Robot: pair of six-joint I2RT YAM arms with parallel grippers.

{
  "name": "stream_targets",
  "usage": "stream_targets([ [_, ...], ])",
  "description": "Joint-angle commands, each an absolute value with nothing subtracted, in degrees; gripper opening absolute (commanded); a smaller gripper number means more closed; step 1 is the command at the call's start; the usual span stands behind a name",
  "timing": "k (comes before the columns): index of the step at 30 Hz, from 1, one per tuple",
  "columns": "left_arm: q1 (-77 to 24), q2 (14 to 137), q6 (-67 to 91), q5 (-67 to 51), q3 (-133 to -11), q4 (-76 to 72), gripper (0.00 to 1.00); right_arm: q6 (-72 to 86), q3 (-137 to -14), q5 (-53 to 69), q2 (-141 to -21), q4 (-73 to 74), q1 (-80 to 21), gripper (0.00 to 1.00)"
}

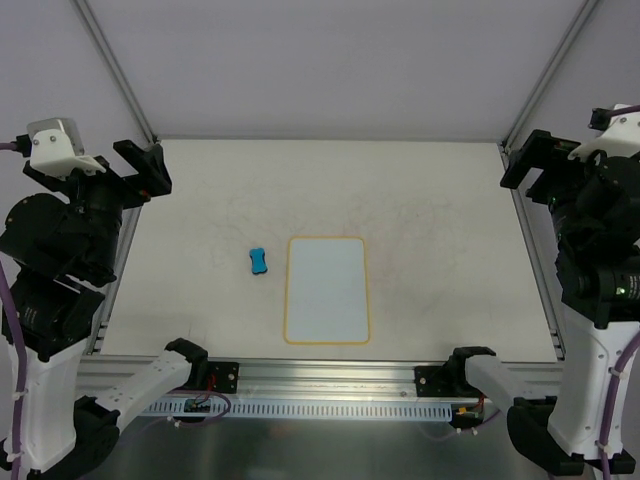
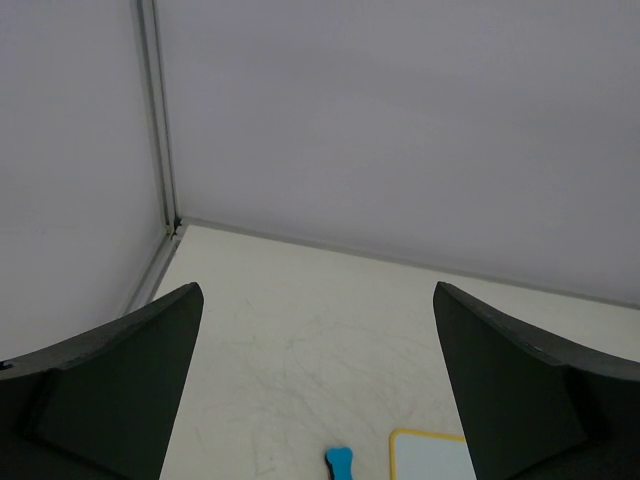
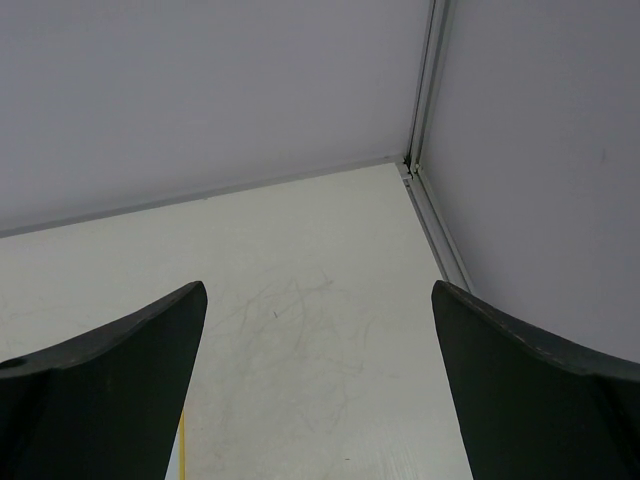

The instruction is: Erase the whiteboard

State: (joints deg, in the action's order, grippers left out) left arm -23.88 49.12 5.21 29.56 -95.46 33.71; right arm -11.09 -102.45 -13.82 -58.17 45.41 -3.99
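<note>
Claws wide apart on both sides, nothing between the fingers of either one. The left claw [image 1: 140, 166] hangs up over the far left corner of the tabletop [image 1: 440, 220], and the right claw [image 1: 533, 163] mirrors it over the far right corner. Neither touches anything.

Now the whiteboard [image 1: 327, 290]: it lies flat in the middle of the table with its yellow-orange border showing all round. It is well apart from both claws, to the right of the left one and to the left of the right one, nearer the arm bases than either. From above its face looks pale and even, and I can't make out any writing at this size.

Through the left wrist camera, a corner of the board [image 2: 430, 458] peeks in low, just inside that claw's right finger [image 2: 520, 400]. The blue eraser [image 2: 340, 466] sits low between the two fingers. From overhead the eraser [image 1: 258, 260] lies just beside the board's left edge, apart from it, on the side nearer the left claw.

Through the right wrist camera, only a thin yellow sliver of border shows beside the left finger [image 3: 100, 390]. Faint grey scuffs mark the table under both claws.
</note>
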Motion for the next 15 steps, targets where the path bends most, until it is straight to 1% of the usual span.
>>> stream_targets([
  [1, -23.2, 49.04, 2.9, 31.82, -96.07, 33.93, 0.99, -13.01, -100.9, -14.59, -56.17, 42.45, -4.04, 0.99],
  [5, -23.2, 48.96, 2.99, 30.85, -95.8, 33.93, 0.99, -13.36, -98.62, -14.5, -53.71, 40.26, -4.04, 0.99],
  [15, -23.2, 50.18, 2.55, 29.71, -95.89, 33.84, 0.99, -13.89, -96.33, -14.59, -52.65, 38.94, -4.04, 0.99],
])
